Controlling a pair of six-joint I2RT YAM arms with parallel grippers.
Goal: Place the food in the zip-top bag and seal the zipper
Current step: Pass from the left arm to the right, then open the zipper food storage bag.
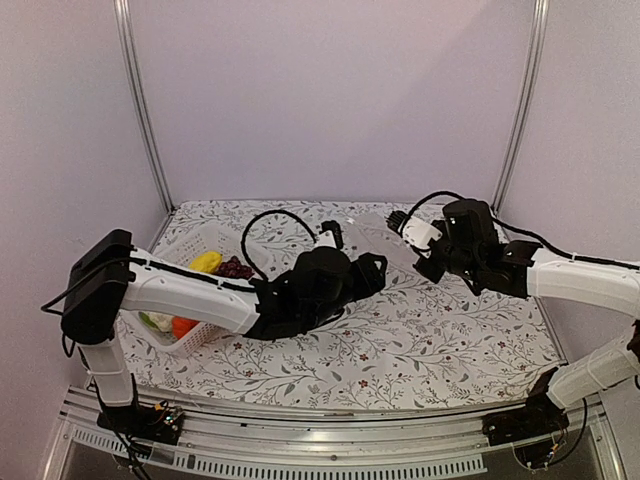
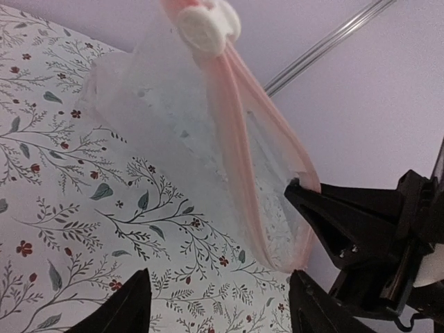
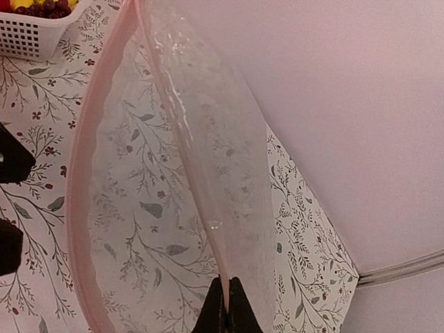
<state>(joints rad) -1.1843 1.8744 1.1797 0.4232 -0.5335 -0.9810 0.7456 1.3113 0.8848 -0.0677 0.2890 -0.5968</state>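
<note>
The clear zip-top bag (image 3: 173, 208) is held up over the flowered table with its mouth gaping. The pink zipper (image 3: 182, 149) runs along both lips, and a white slider (image 2: 208, 24) sits at its far end. My right gripper (image 3: 227, 309) is shut on one zipper lip; its black fingers (image 2: 316, 205) also show in the left wrist view. My left gripper (image 2: 222, 305) stands open just short of the bag's mouth, holding nothing. The food lies in the white basket (image 1: 190, 245): a yellow piece (image 1: 206, 262), purple grapes (image 1: 236, 268) and an orange piece (image 1: 183, 326).
The basket (image 3: 28, 31) stands at the table's left side, partly under my left arm (image 1: 190, 290). The enclosure's pale walls and metal posts (image 1: 520, 110) close in the back. My left gripper (image 1: 378, 268) and right gripper (image 1: 425, 262) are close together mid-table.
</note>
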